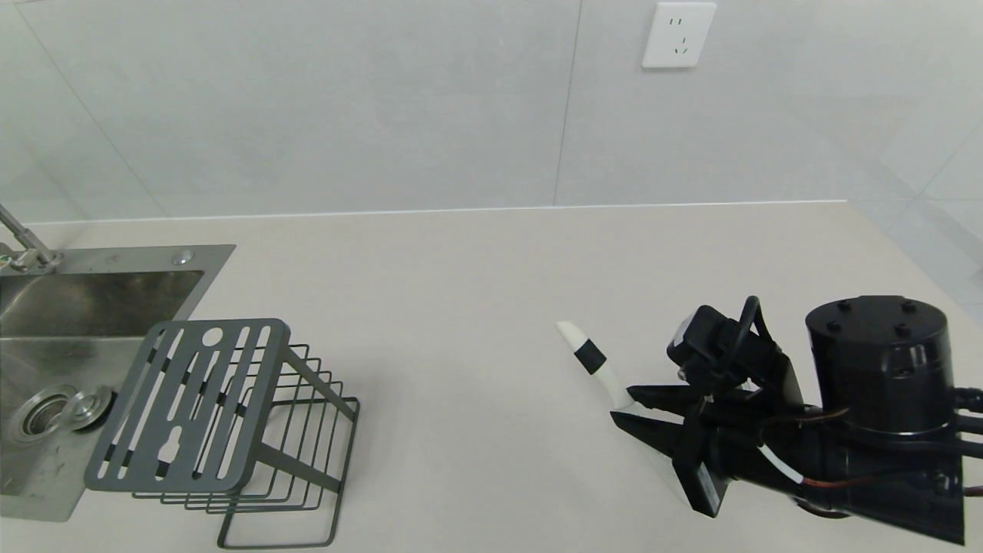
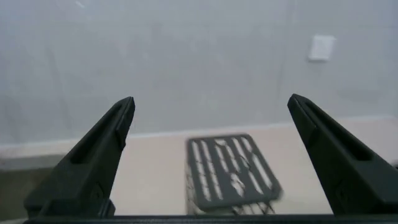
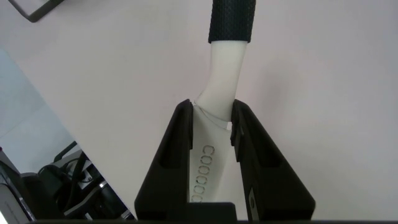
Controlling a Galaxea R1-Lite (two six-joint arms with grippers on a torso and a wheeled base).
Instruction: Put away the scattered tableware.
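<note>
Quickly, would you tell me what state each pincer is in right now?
Left pincer: open, empty.
Right pincer: closed on the white knife.

Beige matte countertop (image 1: 461,276) takes up most of head view. Stainless steel sink (image 1: 211,261) sunk into it at left edge, basin looks a bit scuffed. Round metal drain strainer (image 1: 38,415) in basin floor, small round metal stopper (image 1: 90,402) lying just beside it, tilted. Chrome tap base (image 1: 29,252) on back rim, little round metal knob (image 1: 182,257) further along same rim. Pale grey tiled wall (image 1: 345,100) behind, white plastic wall socket (image 1: 679,34) high up on right.
</note>
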